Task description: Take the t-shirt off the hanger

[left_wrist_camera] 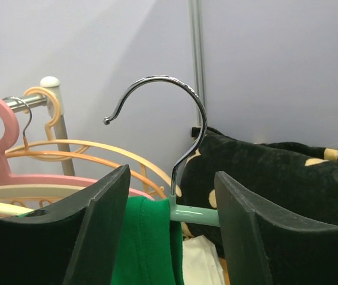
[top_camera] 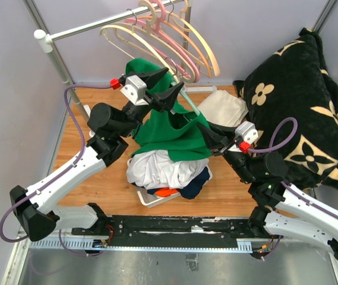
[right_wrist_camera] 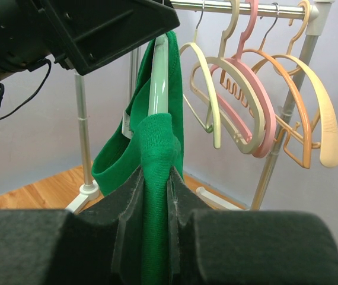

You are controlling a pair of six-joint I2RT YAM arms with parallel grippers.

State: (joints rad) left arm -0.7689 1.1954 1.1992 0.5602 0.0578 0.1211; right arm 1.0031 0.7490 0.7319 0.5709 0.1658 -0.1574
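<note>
Green t-shirt [right_wrist_camera: 157,136] — soft, light, limp; right end effector [right_wrist_camera: 156,196] clamps a bunched fold, a sound hold — left end effector [left_wrist_camera: 172,202], released, straddles the neck of the stiff hanger [left_wrist_camera: 194,214].

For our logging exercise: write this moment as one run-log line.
left pincer open astride hanger | right pincer shut on t-shirt | t-shirt still on hanger

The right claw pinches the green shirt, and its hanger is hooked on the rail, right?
No: the hanger's hook is off the rail, free in the air, as the left wrist view shows. The right claw does pinch the green shirt.
</note>
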